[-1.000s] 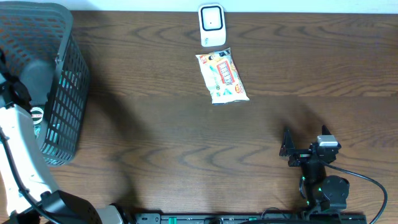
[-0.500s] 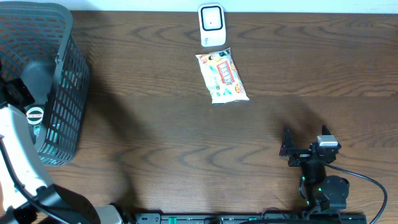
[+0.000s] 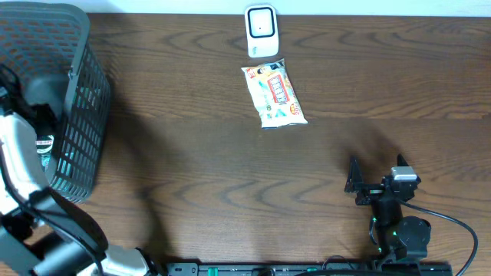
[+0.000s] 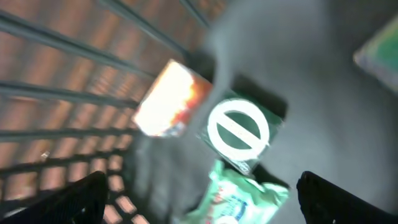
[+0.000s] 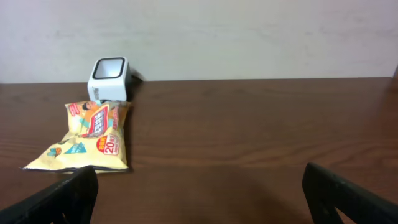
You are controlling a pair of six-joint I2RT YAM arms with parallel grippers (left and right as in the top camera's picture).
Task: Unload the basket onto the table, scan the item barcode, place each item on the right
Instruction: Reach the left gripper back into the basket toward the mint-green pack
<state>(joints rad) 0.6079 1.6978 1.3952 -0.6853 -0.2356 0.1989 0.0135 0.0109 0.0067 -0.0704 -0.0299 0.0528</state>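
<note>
The white barcode scanner (image 3: 261, 31) stands at the table's far edge, also seen in the right wrist view (image 5: 109, 76). A yellow snack bag (image 3: 274, 93) lies flat just in front of it (image 5: 87, 137). My left arm (image 3: 21, 157) reaches down into the dark mesh basket (image 3: 77, 115). My left gripper (image 4: 205, 208) is open above a pale green pouch (image 4: 249, 196), a green box with a white round logo (image 4: 237, 129) and an orange packet (image 4: 168, 102); this view is blurred. My right gripper (image 3: 376, 180) rests open and empty near the front right (image 5: 199, 208).
The basket fills the far left of the table and its wire walls (image 4: 56, 81) close in around my left gripper. A black cable (image 3: 453, 222) runs from the right arm's base. Dark wooden tabletop (image 3: 215, 169) lies between the basket and the right arm.
My left arm has shifted and dipped further into the basket. The right arm, the snack bag and the scanner have not moved.
</note>
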